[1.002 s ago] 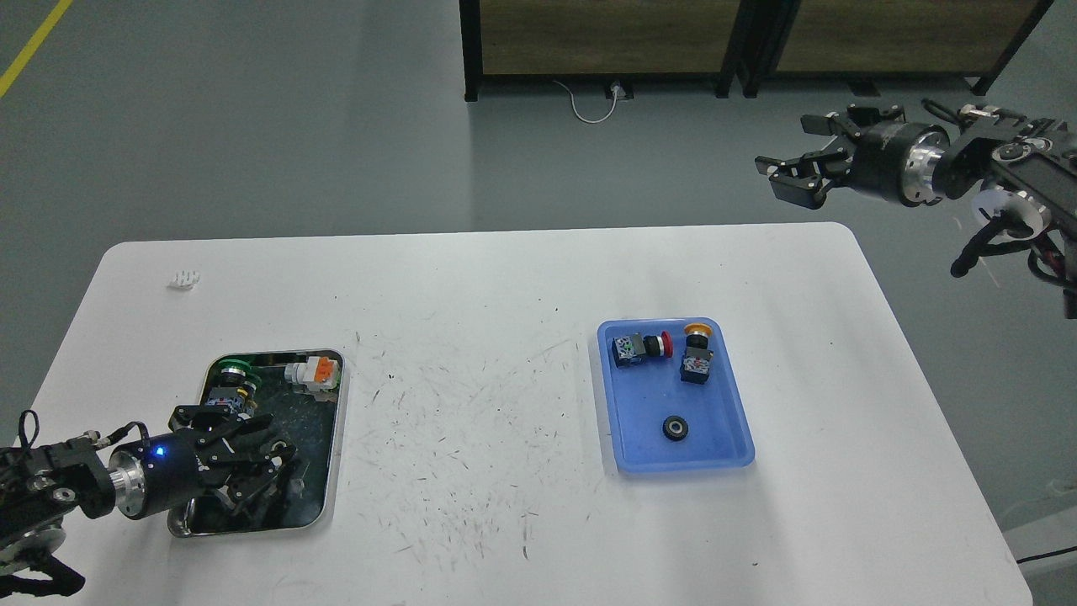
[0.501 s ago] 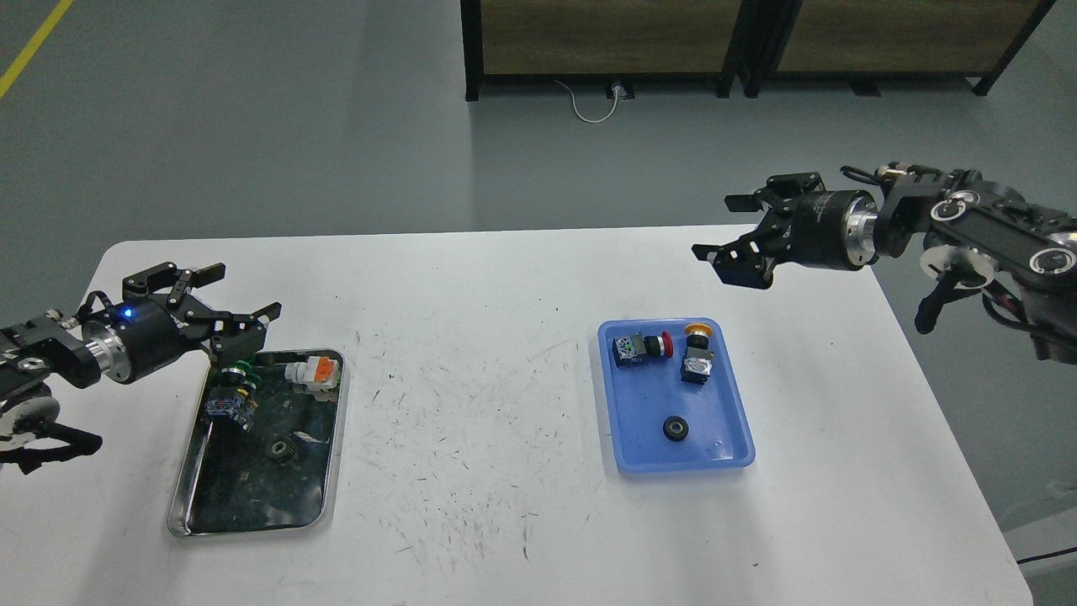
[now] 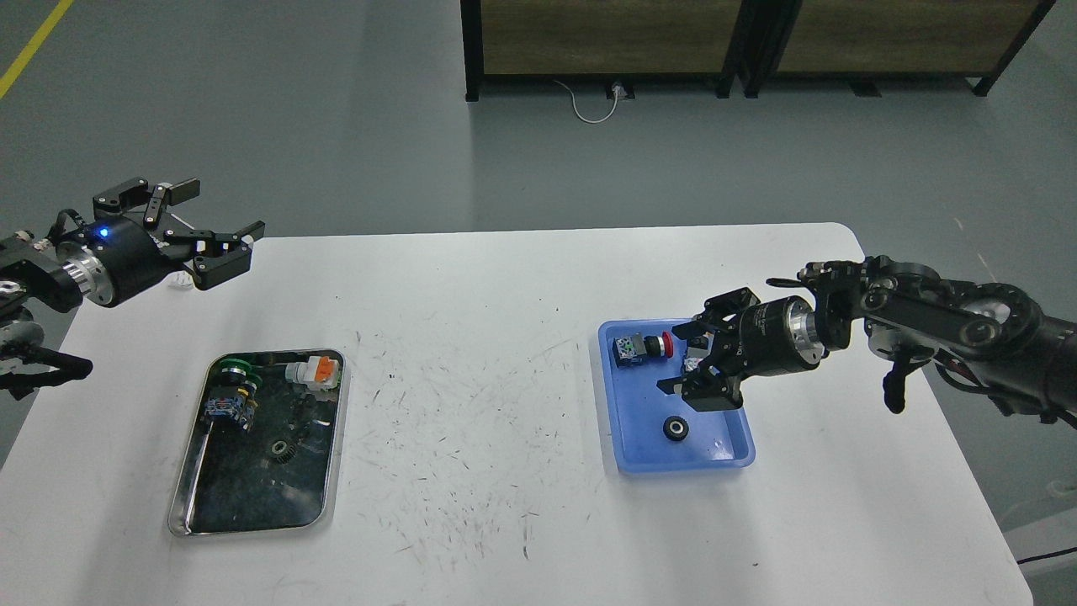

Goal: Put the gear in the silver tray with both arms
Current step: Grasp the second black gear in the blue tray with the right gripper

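The silver tray (image 3: 185, 513) lies at the table's front left. A small dark gear (image 3: 279, 450) lies in it, with a green-capped switch (image 3: 229, 402) and an orange-and-white connector (image 3: 314, 371). A black round gear (image 3: 675, 428) lies in the blue tray (image 3: 724, 450) at the right. My left gripper (image 3: 210, 240) is open and empty, raised above the table's back left corner. My right gripper (image 3: 694, 366) is open and empty, low over the blue tray, just behind the black gear and covering part of a yellow-capped switch.
A red-capped switch (image 3: 639, 347) lies in the blue tray's back left. A small white part (image 3: 179, 280) lies near the left gripper. The white table (image 3: 488, 337) is scuffed in the middle. Dark cabinets (image 3: 606, 42) stand beyond the table.
My left gripper rose out of the silver tray and moved back left, leaving the small gear in it. My right gripper came down and left to just over the blue tray.
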Tool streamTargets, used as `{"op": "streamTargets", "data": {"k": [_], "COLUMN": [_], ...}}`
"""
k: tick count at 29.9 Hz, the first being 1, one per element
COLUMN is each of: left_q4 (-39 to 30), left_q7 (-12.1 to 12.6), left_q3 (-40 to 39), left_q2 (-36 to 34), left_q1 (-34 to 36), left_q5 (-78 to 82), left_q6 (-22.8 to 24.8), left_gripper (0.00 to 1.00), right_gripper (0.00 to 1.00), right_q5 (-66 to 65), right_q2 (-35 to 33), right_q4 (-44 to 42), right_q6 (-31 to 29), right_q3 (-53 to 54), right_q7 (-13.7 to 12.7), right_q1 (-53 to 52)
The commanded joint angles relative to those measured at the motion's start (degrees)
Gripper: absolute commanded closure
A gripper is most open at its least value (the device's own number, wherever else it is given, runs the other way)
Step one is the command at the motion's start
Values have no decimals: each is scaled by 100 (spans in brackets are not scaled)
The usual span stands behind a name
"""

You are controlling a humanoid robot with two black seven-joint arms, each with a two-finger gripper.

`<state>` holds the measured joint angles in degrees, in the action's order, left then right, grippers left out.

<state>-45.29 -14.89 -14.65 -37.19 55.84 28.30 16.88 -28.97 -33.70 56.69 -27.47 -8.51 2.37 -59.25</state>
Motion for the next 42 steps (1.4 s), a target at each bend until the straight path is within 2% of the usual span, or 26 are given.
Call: {"op": "streamTargets", "data": {"k": [1,10,32,35,42], "left_q4": [38,56,56,56,56], "left_q7": [12,3,-5,-5,-5], "left_q3": [-3,-3,-126,-126,-126], "left_q2": [-17,-69,-280,-307,-359], "left_q1": [49,58,76,67,84], "left_q5": [0,0,-26,-26,-26], "left_q6": [-53,-53,-44,-44,-35], "left_gripper": [2,2,2,2,2], "right_gripper": [19,19,20,23,37], "right_q5": [-39,-126,-259,-259,-259], "right_q2": [91,118,794,856,900], "right_q4": [0,-140,-1143,-1152,-1152], "right_q6": [-21,-12,32,32,14], "right_q3": [-168,-370,-362,-362,-362], "right_q7": [0,0,9,9,0], "right_q1": [53,185,502,511,484]}}
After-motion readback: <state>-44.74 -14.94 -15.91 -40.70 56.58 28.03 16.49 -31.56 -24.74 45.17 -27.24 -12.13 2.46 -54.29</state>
